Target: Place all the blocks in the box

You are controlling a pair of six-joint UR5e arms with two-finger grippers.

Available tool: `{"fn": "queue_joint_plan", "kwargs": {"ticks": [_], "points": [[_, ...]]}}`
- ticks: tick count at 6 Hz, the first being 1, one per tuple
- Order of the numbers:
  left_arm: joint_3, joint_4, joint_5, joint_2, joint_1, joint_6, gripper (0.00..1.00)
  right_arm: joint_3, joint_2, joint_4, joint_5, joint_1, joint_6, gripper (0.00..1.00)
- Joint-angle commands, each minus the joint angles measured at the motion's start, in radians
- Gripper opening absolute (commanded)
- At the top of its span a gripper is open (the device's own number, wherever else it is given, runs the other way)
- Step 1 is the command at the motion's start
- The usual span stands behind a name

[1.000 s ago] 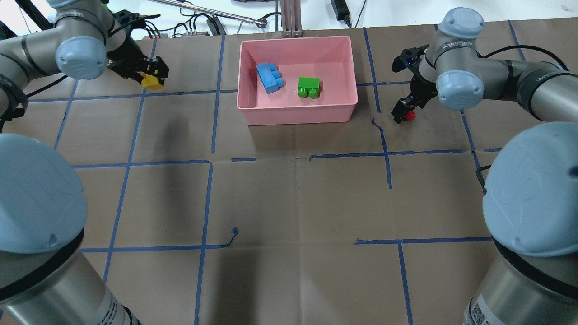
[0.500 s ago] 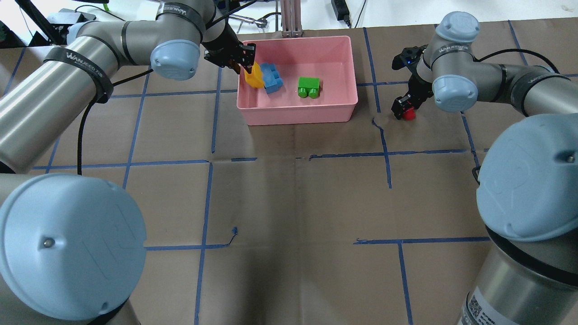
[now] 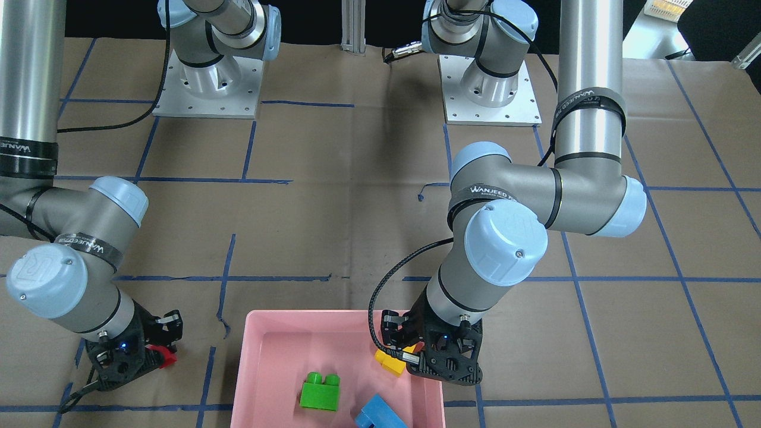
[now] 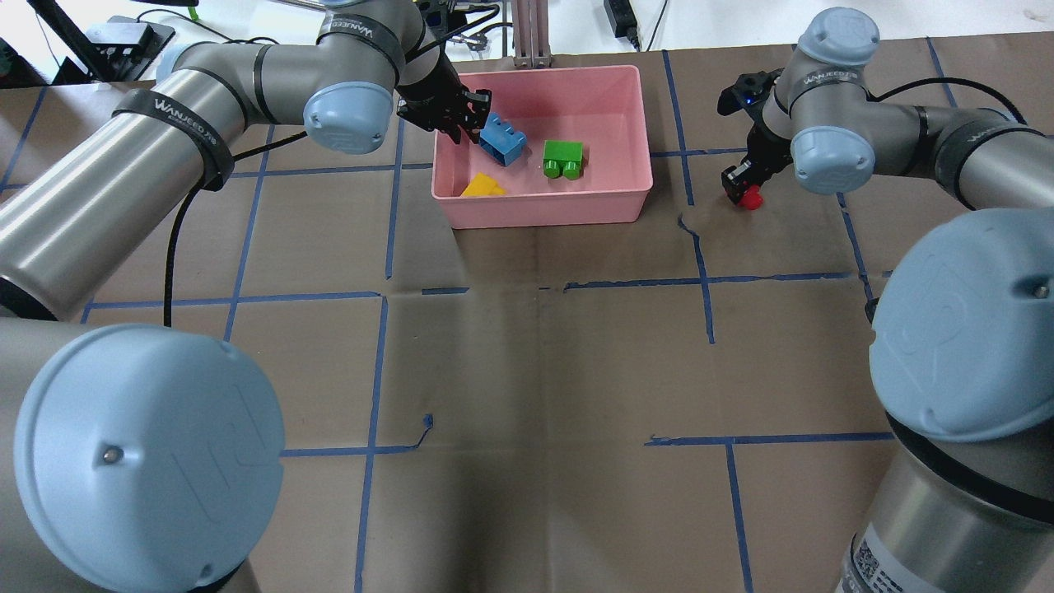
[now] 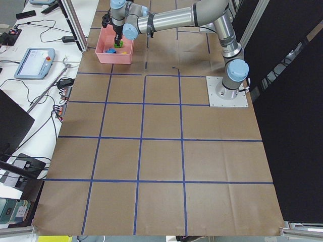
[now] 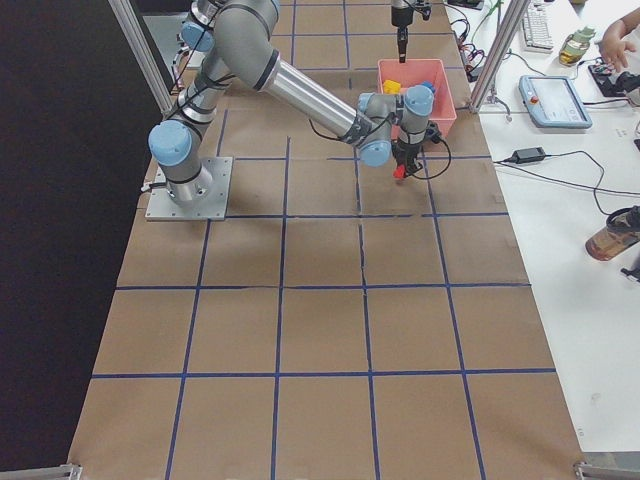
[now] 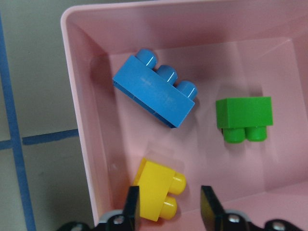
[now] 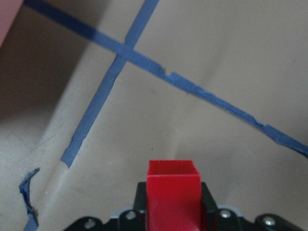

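Observation:
The pink box (image 4: 642, 123) stands at the table's far middle. In it lie the blue block (image 4: 502, 138), the green block (image 4: 562, 158) and the yellow block (image 4: 483, 186), the yellow one in the near-left corner. My left gripper (image 4: 463, 115) hangs open over the box's left side. In the left wrist view its fingers (image 7: 133, 209) stand apart above the yellow block (image 7: 159, 190). My right gripper (image 4: 739, 183) is shut on the red block (image 4: 750, 198), right of the box and low over the table. The red block also shows in the right wrist view (image 8: 172, 185).
The table is covered in brown paper with a grid of blue tape (image 4: 700, 247). A metal post (image 4: 531, 33) and cables stand behind the box. The arm bases (image 3: 208, 83) sit at the robot's side of the table.
My left gripper carried the yellow block from the table's far left over the box and let it go; it now lies inside. My right gripper closed on the red block and shifted slightly.

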Motion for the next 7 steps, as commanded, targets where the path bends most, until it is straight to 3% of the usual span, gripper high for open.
{"fn": "queue_joint_plan", "kwargs": {"ticks": [1,2,3,5,7], "points": [[-0.031,-0.26,0.082,0.164,0.008,0.0,0.99,-0.227,-0.011,0.246,0.002,0.005,0.06,0.15],[-0.052,-0.377,0.111,0.249,0.017,0.0,0.99,-0.374,-0.007,0.417,0.008,0.015,0.156,0.16],[-0.069,-0.436,0.152,0.32,0.037,0.003,0.99,-0.455,0.004,0.508,0.017,0.058,0.277,0.16],[-0.135,-0.503,0.156,0.439,0.07,0.007,0.99,-0.474,0.03,0.481,0.018,0.228,0.591,0.15],[-0.199,-0.495,0.149,0.489,0.091,0.014,0.99,-0.489,0.144,0.375,0.018,0.32,0.755,0.15]]}}
